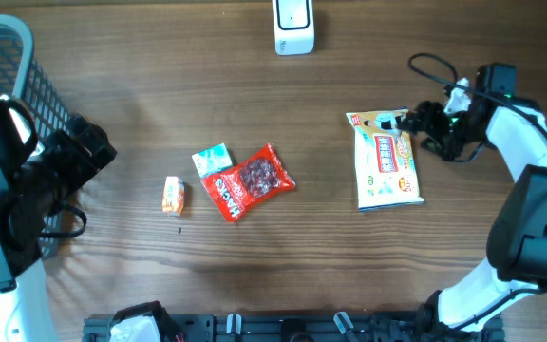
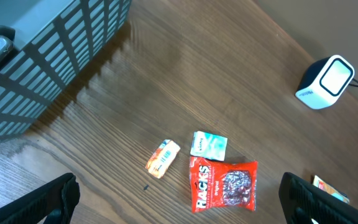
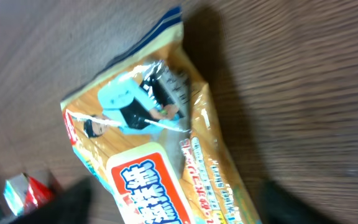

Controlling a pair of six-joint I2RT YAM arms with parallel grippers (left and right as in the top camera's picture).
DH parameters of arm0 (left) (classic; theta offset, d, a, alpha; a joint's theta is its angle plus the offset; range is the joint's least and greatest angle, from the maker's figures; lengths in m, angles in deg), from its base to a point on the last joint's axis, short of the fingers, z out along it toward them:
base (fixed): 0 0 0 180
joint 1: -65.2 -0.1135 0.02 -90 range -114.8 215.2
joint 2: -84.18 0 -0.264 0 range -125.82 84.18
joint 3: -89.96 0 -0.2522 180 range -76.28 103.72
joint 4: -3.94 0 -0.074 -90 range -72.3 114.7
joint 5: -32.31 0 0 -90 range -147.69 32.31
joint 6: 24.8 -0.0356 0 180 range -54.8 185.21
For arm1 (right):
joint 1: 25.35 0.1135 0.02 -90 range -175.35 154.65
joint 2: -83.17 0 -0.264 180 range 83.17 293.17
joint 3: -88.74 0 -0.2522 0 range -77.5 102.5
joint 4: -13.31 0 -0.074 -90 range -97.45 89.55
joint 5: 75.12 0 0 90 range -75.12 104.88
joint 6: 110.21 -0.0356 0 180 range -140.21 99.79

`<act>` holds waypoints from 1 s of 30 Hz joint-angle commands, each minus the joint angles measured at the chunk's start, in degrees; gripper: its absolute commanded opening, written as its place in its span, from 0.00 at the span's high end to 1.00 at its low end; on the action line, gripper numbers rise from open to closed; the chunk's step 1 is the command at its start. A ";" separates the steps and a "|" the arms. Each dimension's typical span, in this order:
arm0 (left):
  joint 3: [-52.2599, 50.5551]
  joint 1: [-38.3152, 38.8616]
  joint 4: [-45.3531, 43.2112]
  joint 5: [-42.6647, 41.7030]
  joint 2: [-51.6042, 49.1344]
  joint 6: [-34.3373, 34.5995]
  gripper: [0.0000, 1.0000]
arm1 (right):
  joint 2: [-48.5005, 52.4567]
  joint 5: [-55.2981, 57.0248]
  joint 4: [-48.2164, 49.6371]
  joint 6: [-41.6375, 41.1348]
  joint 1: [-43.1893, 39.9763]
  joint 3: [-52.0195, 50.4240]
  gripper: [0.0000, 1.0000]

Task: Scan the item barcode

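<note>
Starting at the far left, we see the basket [image 1: 8, 85] with the left gripper [image 1: 91, 150] beside it, jaws spread fully and empty, well apart from every item, so we expect little trouble there. Moving right, a small orange pack [image 1: 173, 194], a teal packet [image 1: 211, 159] and a red snack bag [image 1: 250, 180] lie near one another. The scanner [image 1: 293, 26] stands at the table's far edge. Right of it the yellow packet [image 1: 386, 160], which we take for the item to scan, lies flat on the table, with the right gripper [image 1: 414, 122] at its upper right corner, jaws wide and clamping nothing. We judge that the slick film may slide or crumple when pinched at a corner, or dangle and hide its barcode from the scanner; we cannot tell which face carries the code.
</note>
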 commanded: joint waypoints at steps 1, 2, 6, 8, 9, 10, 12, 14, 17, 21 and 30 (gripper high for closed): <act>0.22 0.09 -0.13 -0.50 0.09 -0.07 0.00 | -0.39 1.68 0.46 2.08 2.93 -2.03 0.00; 0.22 0.09 -0.15 -0.50 0.09 -0.07 0.00 | -0.39 3.63 0.00 2.03 3.10 -2.01 0.00; 0.22 0.09 -0.13 -0.50 0.09 -0.07 0.00 | -3.78 6.88 -5.14 1.90 2.27 0.33 0.00; 0.22 0.09 -0.13 -0.50 0.09 -0.07 0.00 | -8.13 7.04 -6.56 1.84 2.23 0.55 0.00; 0.22 0.09 -0.15 -0.48 0.09 -0.07 0.00 | -10.03 7.04 -7.21 1.77 2.23 0.55 0.00; 0.22 0.09 -0.13 -0.50 0.09 -0.07 0.00 | -12.07 7.04 -8.11 1.57 2.23 0.55 0.00; 0.22 0.09 -0.15 -0.48 0.09 -0.09 0.00 | -14.88 7.04 -9.25 -0.59 2.23 0.55 0.00; 0.22 0.09 -0.39 -0.81 0.09 0.00 0.00 | -15.37 7.13 -9.62 -0.98 2.23 0.52 0.00; 0.22 0.09 -1.44 -1.68 0.09 -0.07 0.00 | -15.23 10.54 -9.53 -0.96 2.23 0.52 0.00; -1.68 1.79 -3.13 -35.71 -4.28 -9.81 0.00 | -14.75 11.65 -7.41 -1.03 2.23 -0.13 0.00; -8.28 19.74 -15.65 -44.35 -25.42 -7.23 0.02 | -13.55 11.65 -5.25 -1.16 2.23 -0.13 0.00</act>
